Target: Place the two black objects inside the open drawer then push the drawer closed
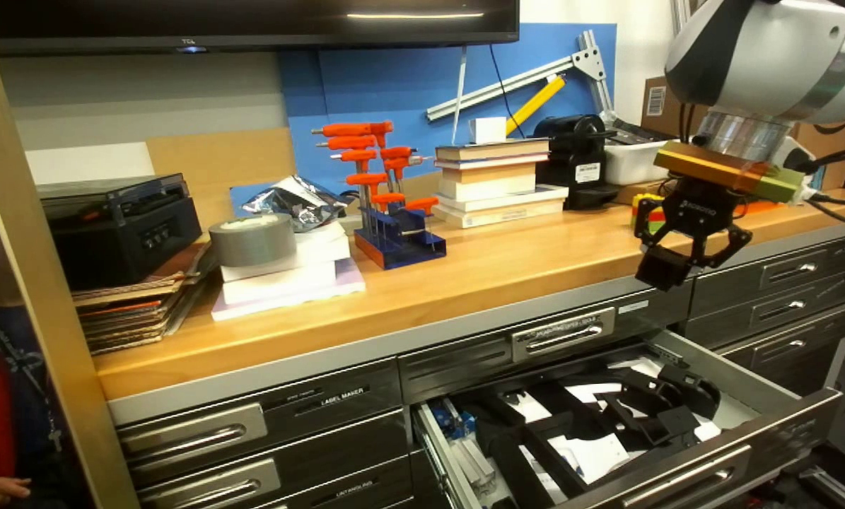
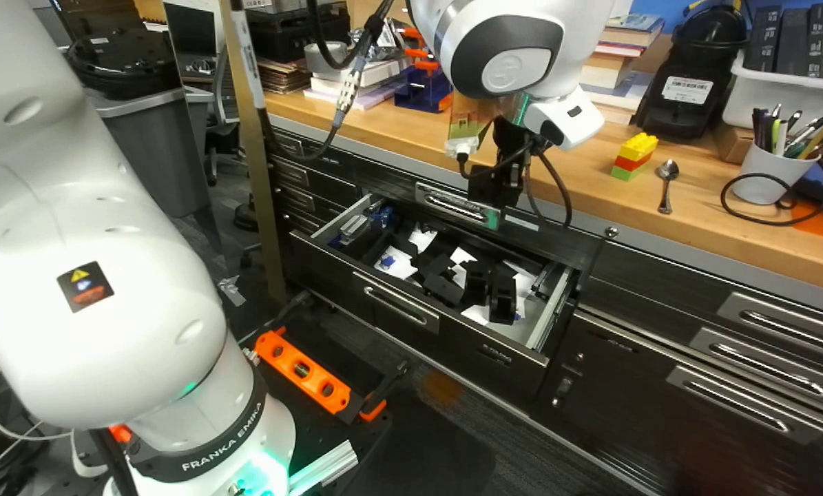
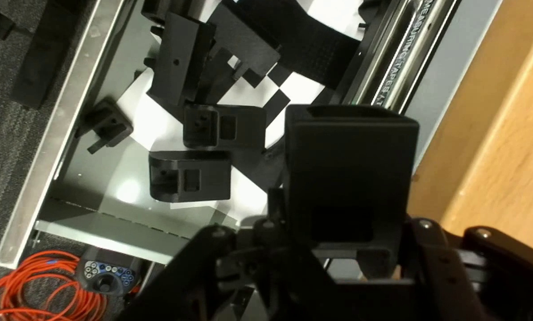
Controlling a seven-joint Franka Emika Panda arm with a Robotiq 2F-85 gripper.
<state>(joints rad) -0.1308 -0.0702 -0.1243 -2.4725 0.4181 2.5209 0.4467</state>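
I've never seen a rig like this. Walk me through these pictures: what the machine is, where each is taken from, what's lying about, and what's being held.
The machine is a white robot arm with a black two-fingered gripper at its end, which works like a simple hand. Two pictures are taken from outside the robot, from different places. The wrist view is taken from the arm's own wrist, looking past the gripper into an open drawer.

On the wooden worktop stand a stack of books and a blue stand with orange-handled tools; toy bricks and a spoon are there too. The drawer, lower down, holds loose black parts and white patches.

The gripper is closed on one black block, held up and not yet put in the drawer.
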